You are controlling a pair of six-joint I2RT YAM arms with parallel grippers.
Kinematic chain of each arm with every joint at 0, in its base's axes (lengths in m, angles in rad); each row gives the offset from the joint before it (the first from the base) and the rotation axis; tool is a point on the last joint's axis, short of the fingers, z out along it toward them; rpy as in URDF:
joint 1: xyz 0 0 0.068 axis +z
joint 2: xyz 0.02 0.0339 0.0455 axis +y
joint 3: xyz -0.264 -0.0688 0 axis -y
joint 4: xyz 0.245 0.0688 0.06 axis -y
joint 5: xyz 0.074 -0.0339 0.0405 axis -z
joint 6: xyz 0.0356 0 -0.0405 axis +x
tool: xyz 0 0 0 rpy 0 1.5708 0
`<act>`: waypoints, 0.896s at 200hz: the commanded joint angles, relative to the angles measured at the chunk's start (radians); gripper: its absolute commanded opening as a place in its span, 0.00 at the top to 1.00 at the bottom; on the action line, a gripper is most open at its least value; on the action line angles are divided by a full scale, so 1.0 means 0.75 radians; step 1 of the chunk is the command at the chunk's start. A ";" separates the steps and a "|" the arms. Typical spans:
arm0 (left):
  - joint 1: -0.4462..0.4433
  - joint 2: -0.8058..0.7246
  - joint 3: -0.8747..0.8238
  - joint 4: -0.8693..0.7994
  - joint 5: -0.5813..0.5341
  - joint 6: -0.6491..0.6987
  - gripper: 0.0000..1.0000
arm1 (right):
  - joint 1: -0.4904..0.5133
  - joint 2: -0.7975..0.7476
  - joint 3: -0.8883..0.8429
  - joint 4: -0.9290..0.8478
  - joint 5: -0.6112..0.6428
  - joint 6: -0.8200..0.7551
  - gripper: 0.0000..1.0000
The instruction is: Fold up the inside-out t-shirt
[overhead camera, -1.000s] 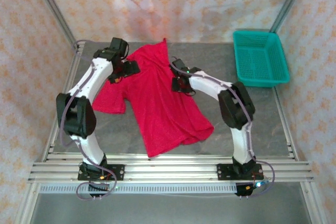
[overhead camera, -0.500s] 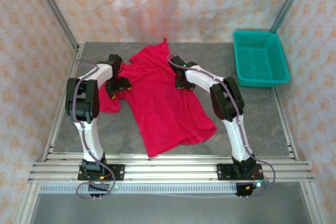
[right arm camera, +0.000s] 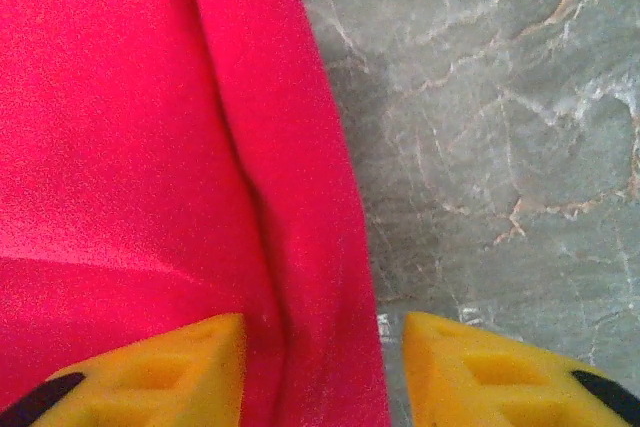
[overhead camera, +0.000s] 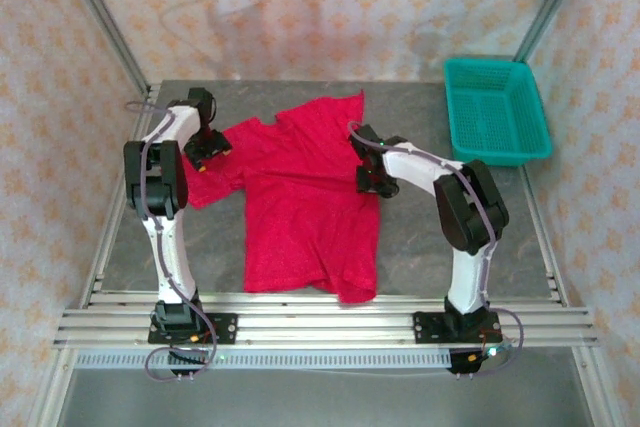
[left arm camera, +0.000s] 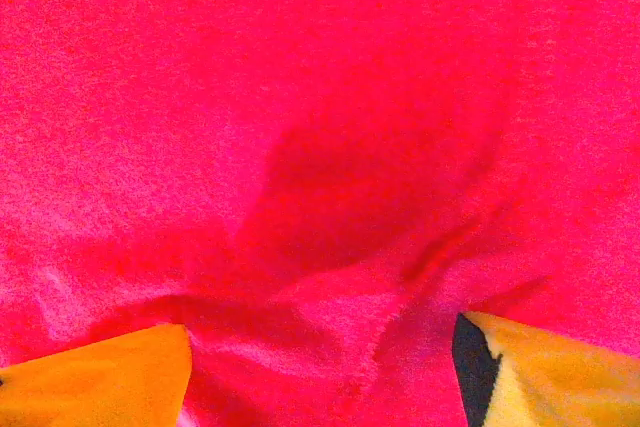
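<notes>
Left gripper (left arm camera: 325, 347): jaws apart, red cloth bulging betw. them, not pinched as far as I can see. Right gripper (right arm camera: 322, 332): jaws also apart, standing over the shirt's right side edge. The t-shirt (overhead camera: 305, 207) lies spread, mostly flat, in the middle of the surface (overhead camera: 430, 247), shoulders to the far side. No fold is made yet; prob. the flattening stage, w/ all folds left to do.

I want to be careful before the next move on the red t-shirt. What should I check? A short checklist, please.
1. t-shirt lies spread on the table: ok.
2. left hand open astride bunched fabric: ok.
3. right hand open over the shirt's side edge: ok.
4. basket apart from the shirt: ok.
5. Fabric smooth: not ok, creases near both hands.
6. Inside-out or not: cannot tell.
</notes>
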 commanded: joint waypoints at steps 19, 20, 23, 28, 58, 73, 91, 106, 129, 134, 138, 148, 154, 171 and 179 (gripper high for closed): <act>-0.139 -0.151 0.059 -0.120 -0.188 0.045 0.27 | -0.005 0.081 0.334 -0.013 0.147 -0.044 0.51; -0.141 -0.157 0.058 -0.118 -0.191 0.045 0.27 | -0.005 0.083 0.342 -0.012 0.151 -0.047 0.51; -0.147 -0.173 0.054 -0.113 -0.196 0.045 0.27 | -0.006 0.106 0.367 -0.008 0.165 -0.055 0.52; -0.154 -0.196 0.047 -0.107 -0.201 0.045 0.27 | -0.006 0.141 0.411 -0.006 0.192 -0.067 0.53; -0.198 -0.266 -0.003 -0.049 -0.103 0.031 0.27 | -0.009 0.401 0.738 -0.004 0.334 -0.147 0.57; -0.219 -0.268 -0.025 -0.026 -0.054 0.025 0.27 | -0.024 0.565 0.955 -0.064 0.353 -0.158 0.56; -0.239 -0.268 -0.058 -0.002 -0.041 0.025 0.27 | -0.036 0.751 1.228 -0.179 0.347 -0.173 0.54; -0.245 -0.266 -0.093 0.021 -0.031 0.023 0.27 | -0.035 0.867 1.406 -0.237 0.341 -0.200 0.54; -0.244 -0.251 -0.142 0.063 -0.022 0.021 0.27 | -0.036 0.947 1.483 -0.200 0.362 -0.232 0.56; -0.245 -0.242 -0.145 0.064 -0.025 0.021 0.27 | -0.037 0.955 1.486 -0.192 0.369 -0.233 0.58; -0.244 -0.233 -0.144 0.063 -0.027 0.023 0.27 | -0.037 0.960 1.490 -0.191 0.373 -0.233 0.60; -0.241 -0.211 -0.139 0.060 -0.031 0.027 0.27 | -0.037 0.969 1.496 -0.195 0.377 -0.234 0.65; -0.237 -0.196 -0.135 0.056 -0.036 0.027 0.27 | -0.039 0.970 1.495 -0.198 0.385 -0.234 0.75; -0.210 -0.160 -0.122 0.046 -0.052 0.020 0.29 | -0.041 0.959 1.496 -0.214 0.414 -0.225 0.96; -0.192 -0.144 -0.118 0.050 -0.057 0.017 0.29 | -0.042 0.949 1.497 -0.220 0.416 -0.224 1.00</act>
